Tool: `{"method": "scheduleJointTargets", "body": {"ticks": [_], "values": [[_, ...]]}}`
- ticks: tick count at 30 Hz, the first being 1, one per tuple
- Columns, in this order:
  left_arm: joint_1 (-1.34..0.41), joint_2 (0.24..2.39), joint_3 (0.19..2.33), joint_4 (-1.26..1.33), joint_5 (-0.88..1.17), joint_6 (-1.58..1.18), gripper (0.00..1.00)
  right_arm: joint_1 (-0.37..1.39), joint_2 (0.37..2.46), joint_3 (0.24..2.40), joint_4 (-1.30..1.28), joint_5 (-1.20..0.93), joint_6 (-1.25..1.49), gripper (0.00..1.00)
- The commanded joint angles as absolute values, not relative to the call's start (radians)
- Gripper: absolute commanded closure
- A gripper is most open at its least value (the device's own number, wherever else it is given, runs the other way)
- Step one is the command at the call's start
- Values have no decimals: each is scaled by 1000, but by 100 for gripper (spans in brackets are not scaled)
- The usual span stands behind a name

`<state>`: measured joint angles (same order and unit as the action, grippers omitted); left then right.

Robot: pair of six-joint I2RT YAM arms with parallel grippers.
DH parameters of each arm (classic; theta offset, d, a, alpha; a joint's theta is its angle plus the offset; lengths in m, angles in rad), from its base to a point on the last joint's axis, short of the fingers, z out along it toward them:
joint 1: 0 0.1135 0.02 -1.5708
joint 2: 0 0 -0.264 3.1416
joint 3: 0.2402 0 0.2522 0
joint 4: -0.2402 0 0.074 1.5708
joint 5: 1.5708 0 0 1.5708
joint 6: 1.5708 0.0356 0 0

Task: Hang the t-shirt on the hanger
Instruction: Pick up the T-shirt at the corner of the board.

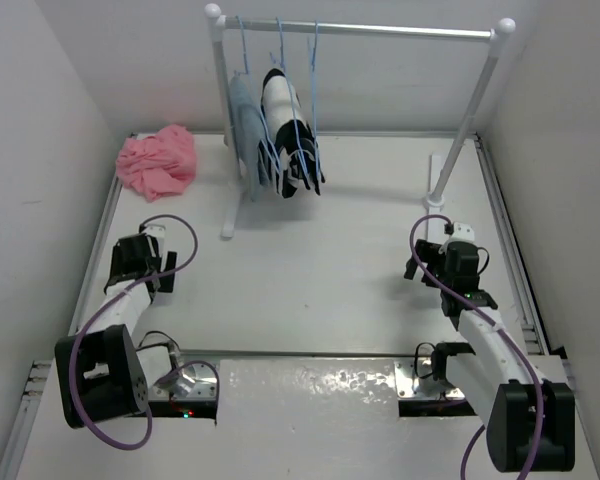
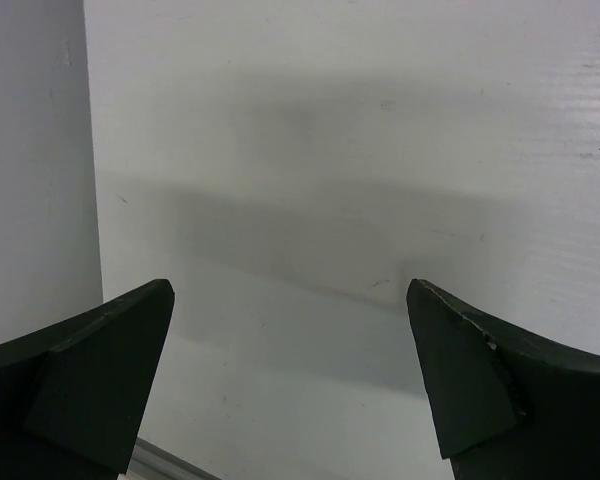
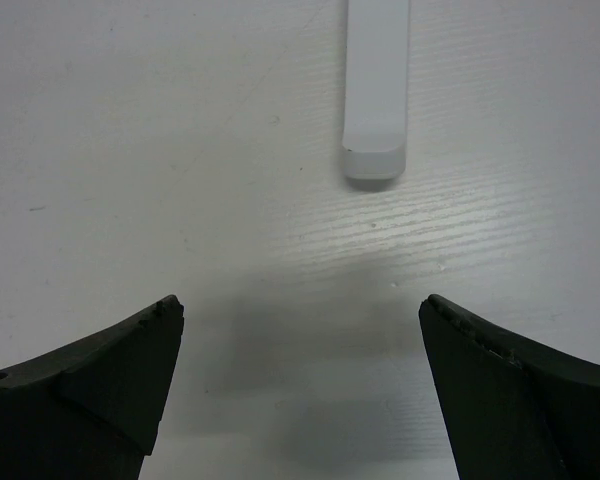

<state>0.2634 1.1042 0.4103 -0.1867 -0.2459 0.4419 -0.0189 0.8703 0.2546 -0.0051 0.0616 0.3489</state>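
Lowest in the top view, both arms are folded back near their bases. The left tool (image 2: 288,290) is released, its fingers spread wide over bare counter (image 1: 330,260) with nothing between them. The right tool (image 3: 300,300) is likewise released and empty. It faces the rounded end of the rack's white foot (image 3: 375,90), which is clear of its fingers.

Farther up, the t-shirt (image 1: 160,160) lies bunched in a heap at the upper left of the frame, close against the wall corner. At the top centre, the hanger (image 1: 313,60) hangs from the rack rail (image 1: 380,31), just beside the striped garment (image 1: 285,115) and the grey-blue garment (image 1: 245,125).

The heap is the main hazard: a pinch could catch several layers at once, so the cloth would lift as a lump and not open. The wall leaves the left tool little room. The blue wires also lie so close to the striped garment that a reach could snag the wrong hanger, or nudge the light rack.

The t-shirt's neckline and sleeves cannot be made out. Where the bare hanger's wire ends against the striped cloth is hard to tell. Neither wrist view shows either task thing.
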Motion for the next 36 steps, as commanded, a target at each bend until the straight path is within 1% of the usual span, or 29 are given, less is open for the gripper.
{"method": "scheduleJointTargets", "body": {"ticks": [1, 3, 5, 6, 7, 9, 10, 11, 12, 13, 14, 15, 16, 17, 18, 19, 20, 21, 22, 25, 27, 29, 31, 33, 34, 35, 36], "values": [[261, 1095, 423, -118, -287, 390, 0, -21, 865, 293, 3, 89, 361, 1], [261, 1107, 471, -130, -324, 353, 0, -23, 864, 308, -35, 104, 357, 1], [261, 1121, 555, -155, -318, 307, 0, -23, 859, 331, -54, 121, 348, 1], [262, 1127, 595, -202, -286, 305, 0, -21, 859, 339, -60, 126, 345, 1], [262, 1146, 682, -233, -196, 296, 1, -21, 859, 353, -69, 129, 341, 1], [264, 1176, 774, -293, -91, 240, 1, -21, 859, 367, -74, 129, 338, 1], [265, 1239, 886, -319, 8, 213, 1, -23, 858, 376, -72, 121, 339, 1], [264, 1282, 943, -343, 53, 186, 1, -21, 857, 380, -71, 115, 337, 1], [265, 1336, 1007, -394, 83, 137, 1, -21, 857, 385, -68, 107, 337, 1], [265, 1464, 1155, -425, 106, 126, 1, -21, 857, 391, -60, 103, 337, 1], [267, 1530, 1233, -451, 120, 120, 1, -21, 857, 393, -57, 89, 336, 1], [267, 1665, 1318, -497, 111, 118, 1, -21, 857, 396, -54, 83, 336, 1], [267, 1778, 1536, -509, 83, 136, 1, -20, 857, 399, -51, 69, 337, 1], [267, 1779, 1539, -508, 57, 137, 1, -21, 857, 399, -51, 66, 337, 1], [267, 1839, 1607, -508, 25, 152, 0, -21, 861, 400, -51, 58, 339, 1], [267, 1961, 1749, -518, 6, 162, 0, -21, 867, 405, -54, 55, 342, 1], [268, 2023, 1819, -535, -42, 173, 0, -21, 868, 410, -61, 48, 344, 1], [268, 2143, 1892, -567, -48, 189, 0, -20, 873, 423, -70, 46, 347, 1], [268, 2198, 2017, -580, -28, 193, 0, -20, 880, 432, -92, 40, 345, 1], [262, 2359, 2153, -524, -5, 184, 0, -18, 890, 477, -142, 37, 341, 1], [264, 2385, 2193, -488, -5, 166, 0, -17, 888, 480, -161, 35, 341, 1], [265, 2466, 2267, -479, 44, 169, 0, -15, 882, 494, -192, 20, 342, 1], [265, 2519, 2286, -491, 51, 161, 0, -15, 874, 515, -236, 18, 356, 1], [268, 2528, 2246, -502, 34, 146, 0, -15, 858, 529, -256, 23, 376, 1], [268, 2526, 2226, -506, 43, 149, 7, -15, 851, 529, -265, 28, 379, 1], [270, 2522, 2186, -517, 52, 175, 46, -15, 836, 529, -268, 31, 383, 1], [270, 2498, 2156, -518, 55, 186, 65, -15, 828, 534, -273, 34, 387, 1]]}}
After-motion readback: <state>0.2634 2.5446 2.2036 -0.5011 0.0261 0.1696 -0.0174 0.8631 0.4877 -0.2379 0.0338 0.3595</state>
